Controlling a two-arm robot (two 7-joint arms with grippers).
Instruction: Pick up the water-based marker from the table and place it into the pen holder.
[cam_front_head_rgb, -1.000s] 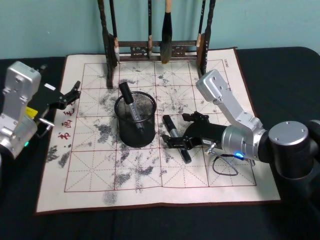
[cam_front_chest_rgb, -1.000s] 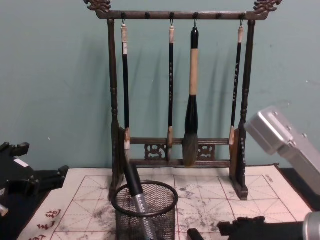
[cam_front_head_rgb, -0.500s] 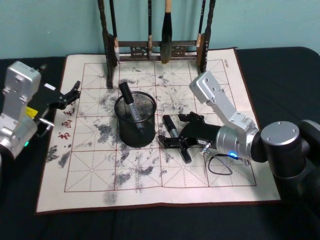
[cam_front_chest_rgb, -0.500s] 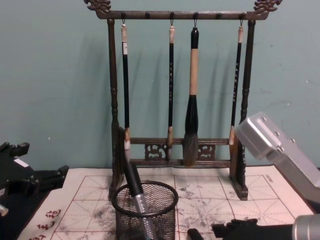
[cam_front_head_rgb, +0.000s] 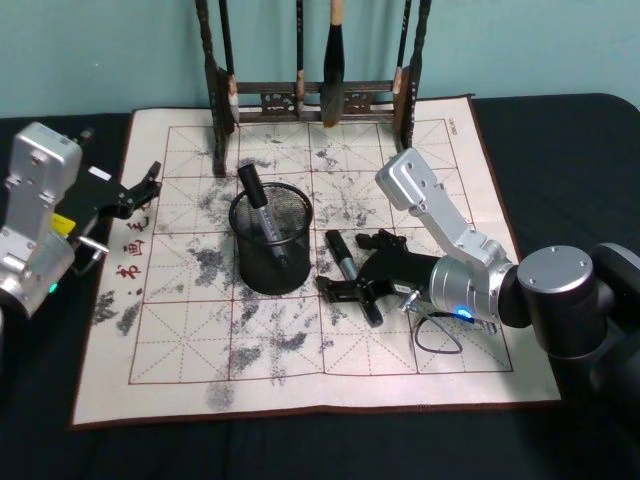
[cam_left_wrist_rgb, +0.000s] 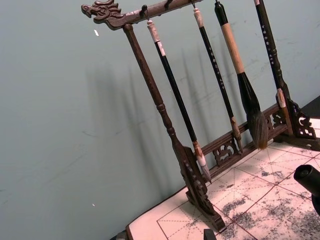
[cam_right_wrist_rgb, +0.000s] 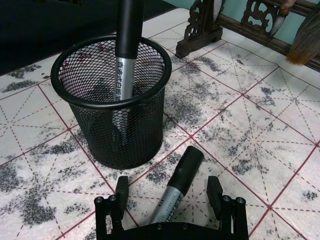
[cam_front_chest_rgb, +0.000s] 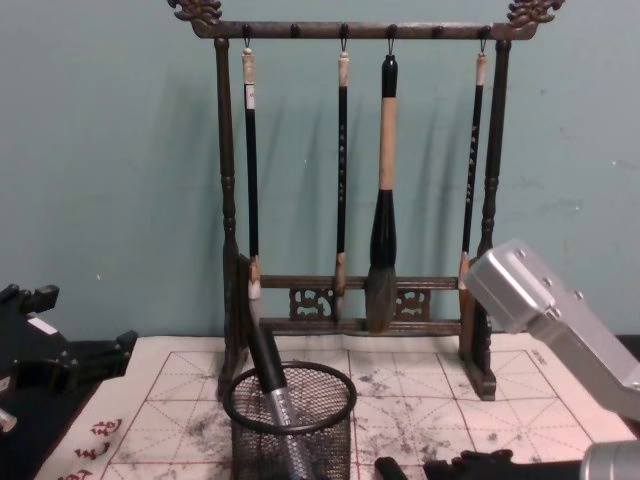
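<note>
The water-based marker (cam_front_head_rgb: 350, 274) has a black cap and silver barrel and lies flat on the gridded mat of the table (cam_front_head_rgb: 180, 330), just right of the pen holder (cam_front_head_rgb: 271, 240). My right gripper (cam_front_head_rgb: 354, 264) is low over the mat and open, with one finger on each side of the marker's barrel. In the right wrist view the marker (cam_right_wrist_rgb: 186, 167) runs between the fingers (cam_right_wrist_rgb: 121, 192), its cap pointing past the pen holder (cam_right_wrist_rgb: 115, 125) toward the brush rack. Another marker (cam_front_head_rgb: 258, 205) stands tilted inside the mesh cup. My left gripper (cam_front_head_rgb: 143, 187) is parked open at the mat's left edge.
A tall dark wooden brush rack (cam_front_head_rgb: 310, 98) with several hanging brushes stands along the mat's far edge, behind the pen holder (cam_front_chest_rgb: 290, 420). A thin looped cable (cam_front_head_rgb: 440, 335) hangs under my right wrist. The dark tabletop surrounds the mat.
My right gripper has slid a little to the left along the marker, toward the pen holder, staying open. The marker and my left arm have not moved.
</note>
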